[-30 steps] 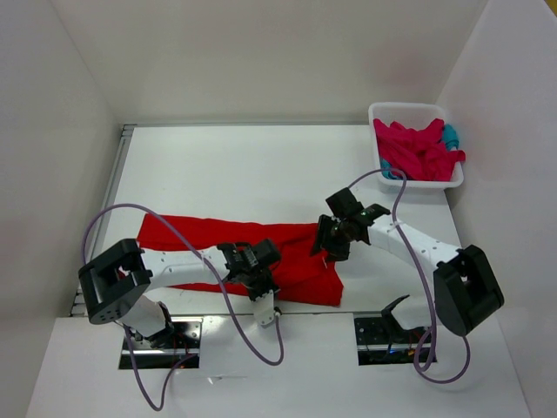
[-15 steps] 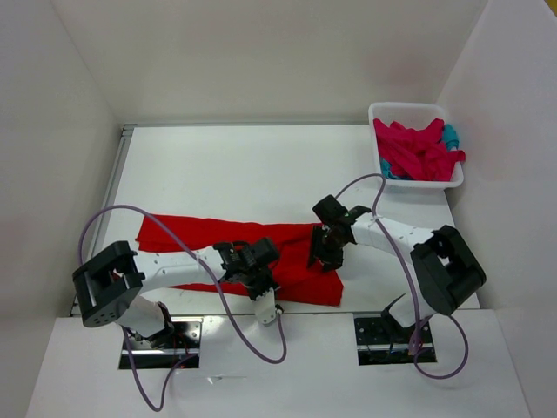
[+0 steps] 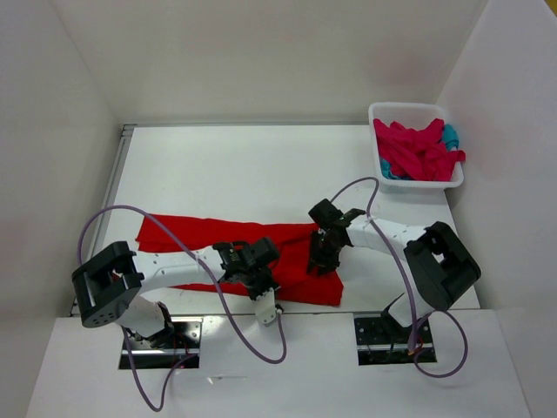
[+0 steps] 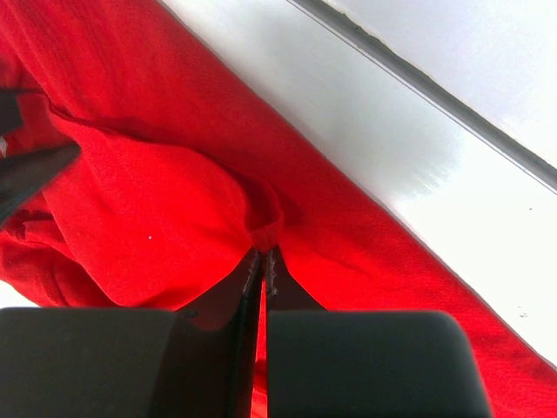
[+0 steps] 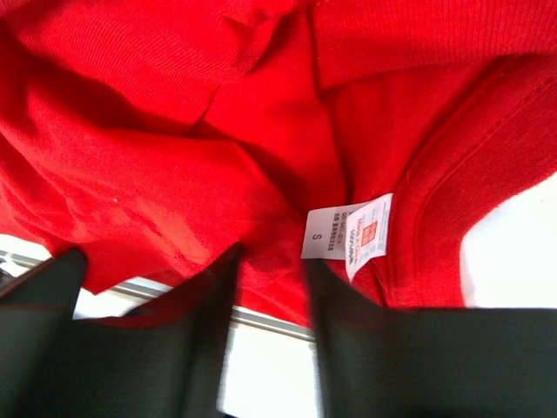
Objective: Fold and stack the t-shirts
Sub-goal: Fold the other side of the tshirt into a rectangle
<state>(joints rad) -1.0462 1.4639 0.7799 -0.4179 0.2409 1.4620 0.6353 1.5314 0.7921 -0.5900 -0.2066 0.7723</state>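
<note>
Three white walls (image 3: 261,52), white table (image 3: 244,174), red t-shirt (image 3: 287,239)

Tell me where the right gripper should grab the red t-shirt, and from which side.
Grip the ribbed collar of the red t-shirt, beside the white size label. That band looks like a thick, raised rim, probably easier to pinch than flat cloth. Come straight down from above at the shirt's right end, where the right gripper hovers. The left gripper pinches a raised fold.

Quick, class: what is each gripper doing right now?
Left gripper: closed, pinching the red t-shirt.
Right gripper: partly open, astride a fold of the same shirt.
</note>
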